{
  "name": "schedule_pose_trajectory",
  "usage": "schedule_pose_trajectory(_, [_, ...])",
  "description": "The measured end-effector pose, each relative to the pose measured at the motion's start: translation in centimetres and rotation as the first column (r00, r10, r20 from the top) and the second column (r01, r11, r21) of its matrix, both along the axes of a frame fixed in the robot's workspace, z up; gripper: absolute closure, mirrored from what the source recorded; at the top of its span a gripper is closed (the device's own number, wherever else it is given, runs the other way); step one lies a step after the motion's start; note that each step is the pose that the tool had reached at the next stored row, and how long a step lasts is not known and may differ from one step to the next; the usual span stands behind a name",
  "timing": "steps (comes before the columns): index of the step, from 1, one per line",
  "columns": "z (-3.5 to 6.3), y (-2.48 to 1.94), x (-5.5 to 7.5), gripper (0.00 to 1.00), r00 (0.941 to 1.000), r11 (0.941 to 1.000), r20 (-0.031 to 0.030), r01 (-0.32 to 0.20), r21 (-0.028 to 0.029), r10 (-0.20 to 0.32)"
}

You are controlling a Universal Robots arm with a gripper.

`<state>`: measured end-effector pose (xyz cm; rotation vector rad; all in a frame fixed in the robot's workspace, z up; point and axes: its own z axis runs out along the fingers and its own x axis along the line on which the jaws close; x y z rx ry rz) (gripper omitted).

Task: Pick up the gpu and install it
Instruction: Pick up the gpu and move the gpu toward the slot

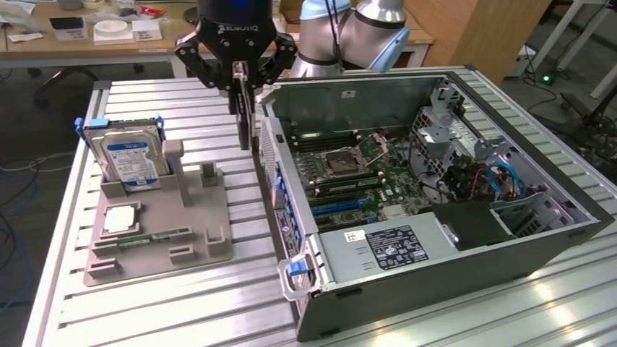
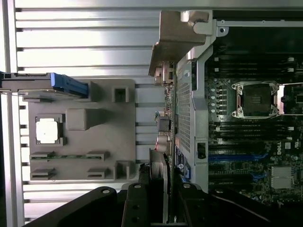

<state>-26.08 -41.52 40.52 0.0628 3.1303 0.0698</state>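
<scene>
Gpu: clamped by its upper end between the fingers of the gripper, hanging vertical, apparently clear of everything below.

Exterior view. Held upright and gripped on the two flat faces, probably for the widest contact on so slim a card and for meeting a slot square-on. Positioned over the strip between the grey holder and the open computer case, just beside the case's rear wall, not yet over the motherboard. Hard drive standing upright in the holder, processor chip lying flat in its pocket, memory stick standing on its long edge, each presented for a straight lift. Case laid on its side on the slatted table, open face up, giving access from above. Arm reaching in from the far side of the table, wrist pointing straight down.

Wrist view. Looking down along the card, seen edge-on between two dark fingers, pressed against both faces. Free end near the case's perforated back panel, roughly abreast of the blue slots; open processor socket further along the board. Contact between card and case: cannot tell, though apparently none.
</scene>
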Motion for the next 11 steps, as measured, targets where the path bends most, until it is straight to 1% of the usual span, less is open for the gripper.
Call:
schedule_pose_trajectory(6, [0.23,0.0,0.5,0.73,1.0,1.0,0.0001,0.0,0.0,0.0])
schedule_pose_trajectory(11, [0.23,0.0,1.9,0.73,1.0,1.0,0.0,0.0,0.0,0.0])
